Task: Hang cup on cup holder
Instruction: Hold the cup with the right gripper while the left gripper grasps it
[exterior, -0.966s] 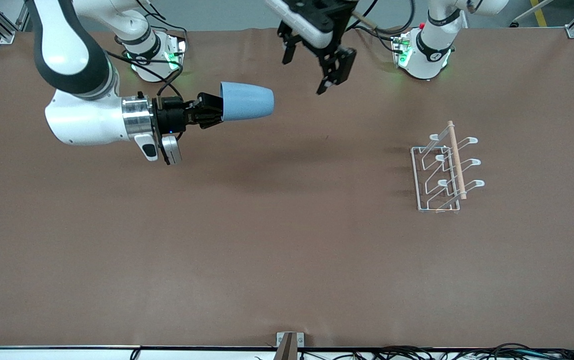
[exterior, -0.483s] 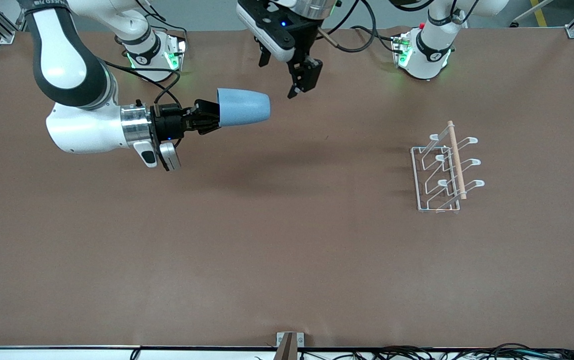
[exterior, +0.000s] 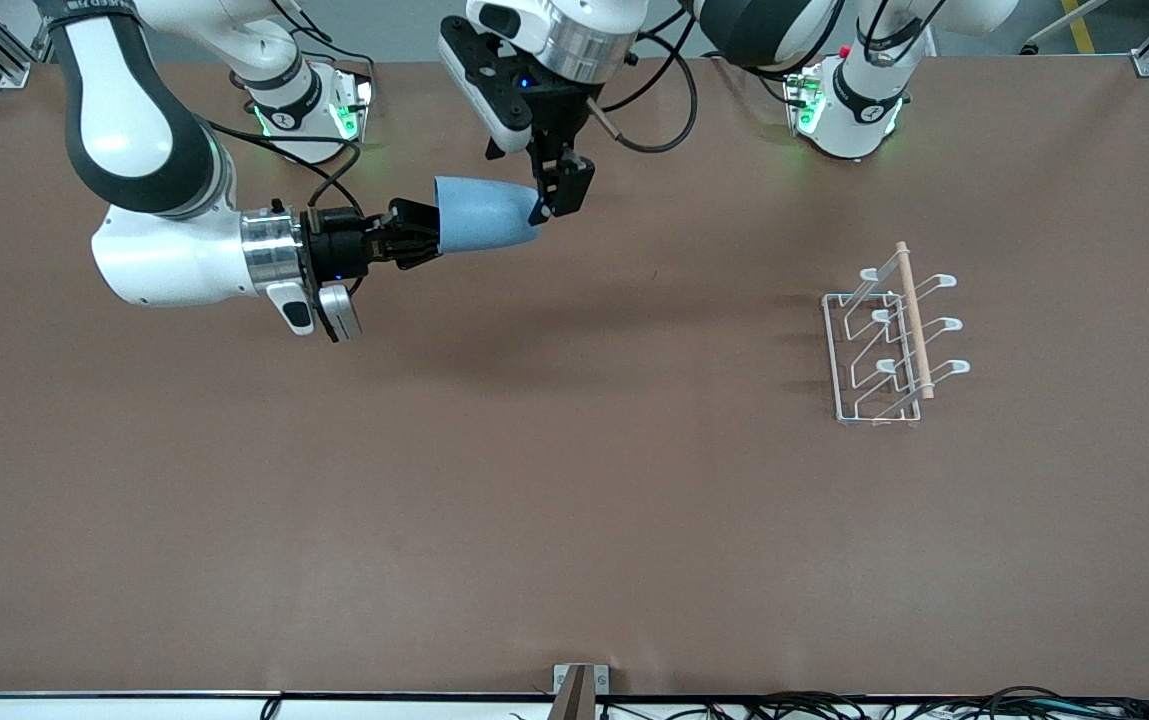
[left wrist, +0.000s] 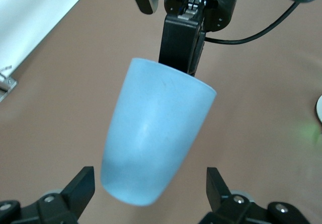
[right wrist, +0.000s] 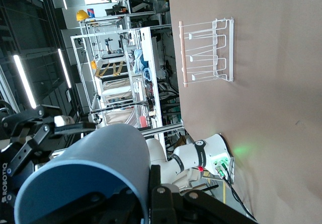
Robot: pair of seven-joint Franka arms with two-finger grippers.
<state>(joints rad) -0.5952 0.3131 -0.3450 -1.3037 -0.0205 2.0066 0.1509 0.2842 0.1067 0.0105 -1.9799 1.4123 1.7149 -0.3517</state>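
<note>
You are holding the light-blue cup (exterior: 486, 213) midair in the right pincer (exterior: 424, 232) while the open left pincer (exterior: 554, 190) is straddling its base, with the wire cup holder (exterior: 889, 340) near the tabletop's left-arm edge unused.

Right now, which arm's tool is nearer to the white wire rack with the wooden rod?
Left. The left tool is open around the closed end of the small light-blue plastic cup, up over the table. The right tool, holding that cup's rim, is farther from the white wire rack.

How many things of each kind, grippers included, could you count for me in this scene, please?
Cups: 1, the light-blue cup
Cup holders: 1, the white wire cup holder
Grippers: 2, the right gripper and the left gripper
Total: 4
</note>
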